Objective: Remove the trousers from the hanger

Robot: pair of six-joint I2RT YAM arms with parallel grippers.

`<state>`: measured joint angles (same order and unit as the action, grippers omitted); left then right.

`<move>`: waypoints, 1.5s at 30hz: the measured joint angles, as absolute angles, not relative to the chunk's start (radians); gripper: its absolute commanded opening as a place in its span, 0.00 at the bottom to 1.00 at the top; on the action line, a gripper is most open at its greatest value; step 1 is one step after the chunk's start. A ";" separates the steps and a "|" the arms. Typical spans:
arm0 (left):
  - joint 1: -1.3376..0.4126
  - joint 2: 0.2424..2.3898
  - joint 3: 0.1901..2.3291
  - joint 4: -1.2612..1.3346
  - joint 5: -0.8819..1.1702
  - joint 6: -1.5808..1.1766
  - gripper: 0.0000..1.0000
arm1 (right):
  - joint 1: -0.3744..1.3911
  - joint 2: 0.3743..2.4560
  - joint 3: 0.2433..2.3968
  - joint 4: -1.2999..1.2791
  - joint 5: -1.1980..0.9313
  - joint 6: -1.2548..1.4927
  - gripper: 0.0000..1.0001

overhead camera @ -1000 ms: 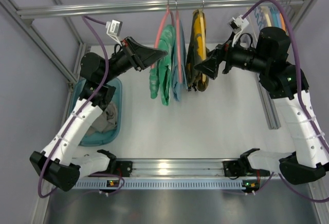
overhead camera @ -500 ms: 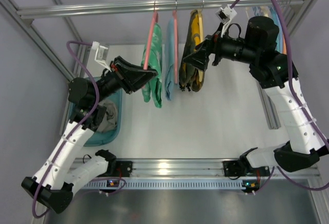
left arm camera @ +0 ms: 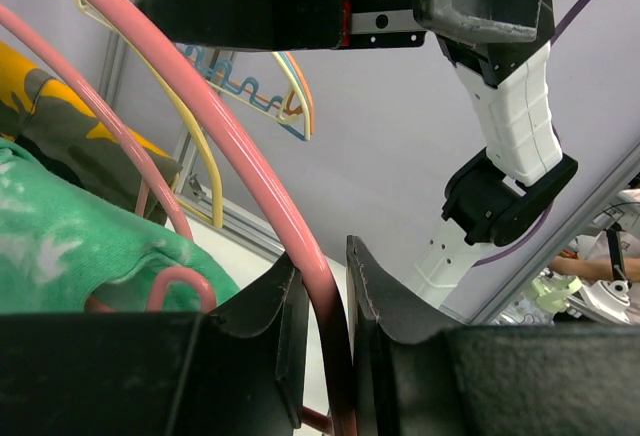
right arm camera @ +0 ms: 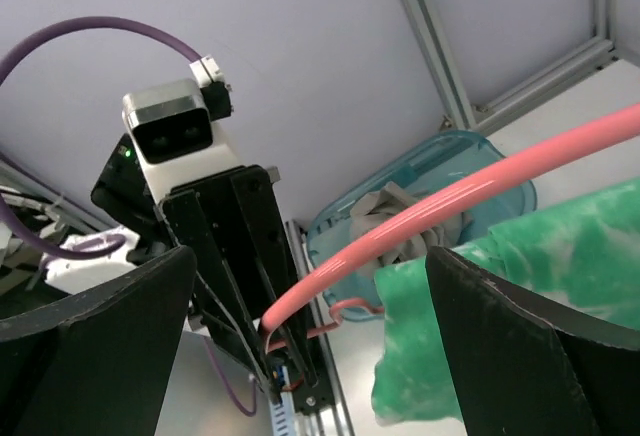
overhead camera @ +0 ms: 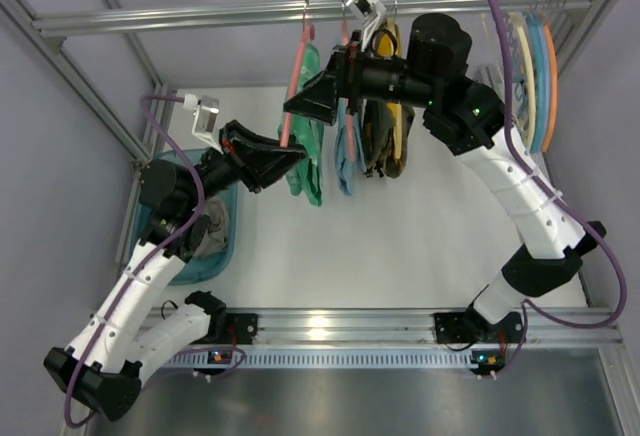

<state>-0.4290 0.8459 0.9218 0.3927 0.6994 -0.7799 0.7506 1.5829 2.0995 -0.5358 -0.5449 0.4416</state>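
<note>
The green mottled trousers (overhead camera: 309,161) hang over the salmon-pink hanger (overhead camera: 298,61), whose hook is on the top rail. My left gripper (overhead camera: 292,152) is shut on the hanger's sloping arm, just left of the trousers. In the left wrist view the pink arm (left arm camera: 235,151) runs between the closed jaws of this gripper (left arm camera: 322,261), with the trousers (left arm camera: 80,246) at left. My right gripper (overhead camera: 300,106) is open, just above the left gripper at the hanger. In the right wrist view, this gripper (right arm camera: 312,286) has wide-apart fingers that frame the hanger (right arm camera: 450,201) and the trousers (right arm camera: 520,286).
A light blue garment (overhead camera: 346,151) and a yellow-and-black garment (overhead camera: 385,141) hang right of the trousers. Spare hangers (overhead camera: 535,66) hang at the rail's right end. A teal bin (overhead camera: 228,181) with grey cloth stands below left. The frame rail (overhead camera: 200,18) runs overhead.
My right arm swung left, from the yellow-and-black garment to the pink hanger. My left gripper moved down and back, keeping hold of the hanger, which slid left along the rail.
</note>
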 measured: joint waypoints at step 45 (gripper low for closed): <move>-0.425 0.489 0.883 0.145 0.578 -0.146 0.87 | 0.776 1.672 1.863 -0.355 -0.785 0.939 0.00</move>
